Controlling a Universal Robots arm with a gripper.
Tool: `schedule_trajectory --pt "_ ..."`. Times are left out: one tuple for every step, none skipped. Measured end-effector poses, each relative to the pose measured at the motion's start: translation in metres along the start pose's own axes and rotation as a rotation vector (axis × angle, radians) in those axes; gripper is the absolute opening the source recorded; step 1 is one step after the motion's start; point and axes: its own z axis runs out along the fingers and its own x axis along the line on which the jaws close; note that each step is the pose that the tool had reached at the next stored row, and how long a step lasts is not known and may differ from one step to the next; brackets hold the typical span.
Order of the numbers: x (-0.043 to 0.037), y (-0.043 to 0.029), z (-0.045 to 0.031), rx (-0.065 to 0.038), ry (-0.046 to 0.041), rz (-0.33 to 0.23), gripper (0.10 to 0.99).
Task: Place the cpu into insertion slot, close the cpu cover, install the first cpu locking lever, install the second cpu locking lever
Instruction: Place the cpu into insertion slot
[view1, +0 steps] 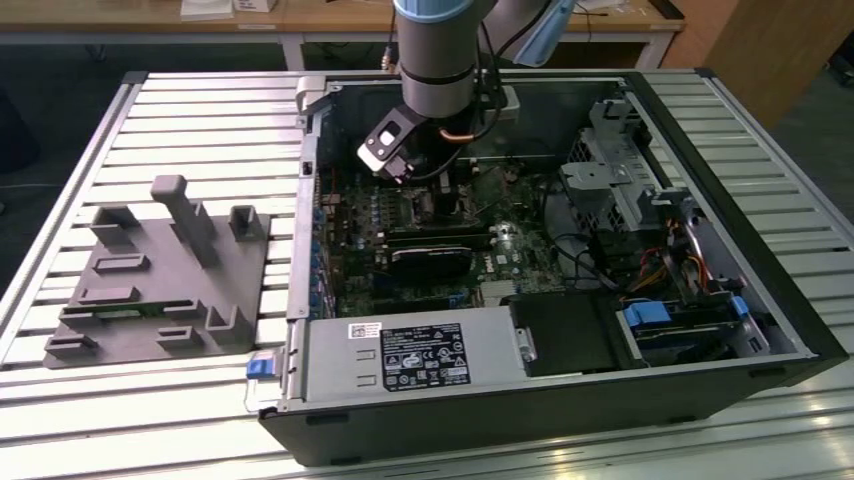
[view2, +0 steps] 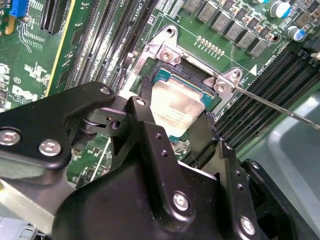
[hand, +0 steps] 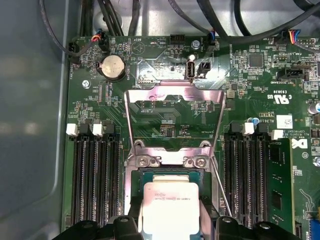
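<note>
The gripper (view2: 176, 119), at the upper middle of the exterior view, reaches down into the case (view1: 467, 432). Its fingers (view2: 147, 130) press on two opposite edges of the cpu (hand: 170, 202), pinching it. The cpu lies straight between them, square to the slot (hand: 170, 173). I cannot tell whether it is seated or just above. The cover (hand: 175, 93) stands swung open beyond the slot, clear of the cpu.

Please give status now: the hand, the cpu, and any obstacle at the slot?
Hand shut on cpu, right at insertion slot; seated or not, cannot tell. Cpu cover raised open. Nothing blocking the slot.
</note>
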Motion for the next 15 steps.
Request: schedule_trajectory --pt "0.0000 0.0000 0.0000 0.000 -0.0001 0.000 0.537" --pt "0.0000 0.0000 0.0001 0.000 0.0000 0.000 0.537" --pt "0.0000 0.0000 0.0001 0.000 0.0000 0.000 0.537" --pt "0.0000 0.0000 0.0002 0.000 0.0001 0.000 0.537" --pt "0.0000 0.0000 0.0002 0.000 0.0001 0.000 0.537" --pt "0.0000 0.0000 0.0002 0.000 0.0001 0.000 0.537" --pt "0.0000 0.0000 0.0003 0.000 0.0001 0.000 0.537" --pt "0.0000 0.0000 0.0003 0.000 0.0001 0.000 0.537" --pt "0.0000 0.0000 0.0003 0.000 0.0003 0.000 0.537" --pt "0.0000 0.0000 0.0004 0.000 0.0003 0.000 0.549" --pt "0.0000 0.0000 0.0004 0.000 0.0002 0.000 0.549" --pt "0.0000 0.0000 0.0004 0.000 0.0001 0.000 0.612" --pt "0.0000 0.0000 0.0004 0.000 0.0001 0.000 0.612" --pt "0.0000 0.0000 0.0004 0.000 0.0001 0.000 0.612" --pt "0.0000 0.0000 0.0005 0.000 0.0001 0.000 0.612"
